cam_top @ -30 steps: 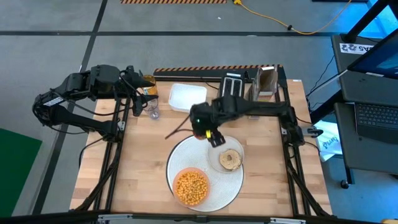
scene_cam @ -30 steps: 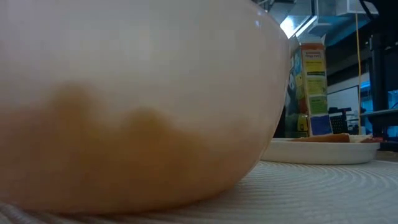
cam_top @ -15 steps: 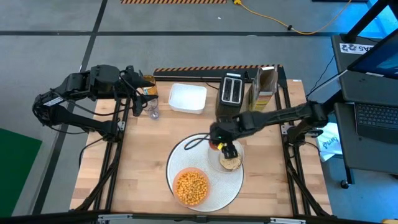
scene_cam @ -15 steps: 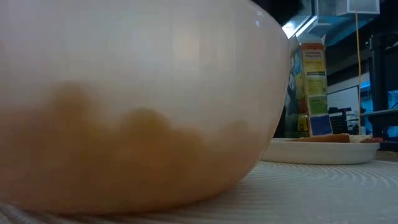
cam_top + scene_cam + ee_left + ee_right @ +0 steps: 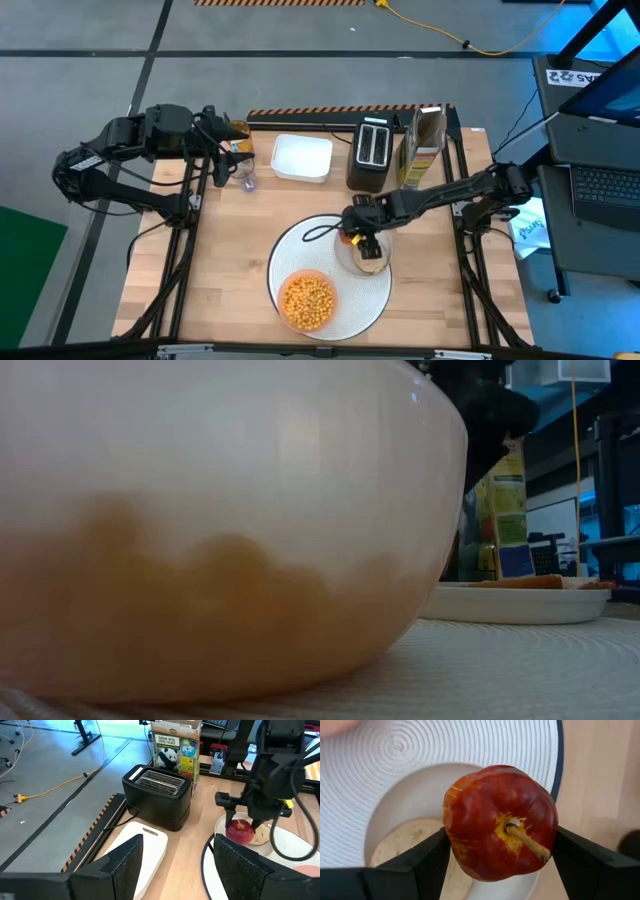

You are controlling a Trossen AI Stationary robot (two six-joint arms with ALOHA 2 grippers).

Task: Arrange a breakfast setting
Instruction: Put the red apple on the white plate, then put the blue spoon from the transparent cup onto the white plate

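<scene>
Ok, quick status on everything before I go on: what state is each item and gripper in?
red apple: held above the plate, not set down
right gripper: shut on the apple
small pale round plate: on the placemat, bagel on it
bagel: flat on the plate
orange bowl: full of cereal puffs
toaster: slots empty
left gripper: open, empty

I see the placemat at the table's middle front. The bowl with puffs sits on its front part, the plate on its right part, with the bagel on the plate. My right gripper holds the apple over the plate's back edge. Behind the mat stand the tray, then toaster, then cereal box rightward.
</scene>
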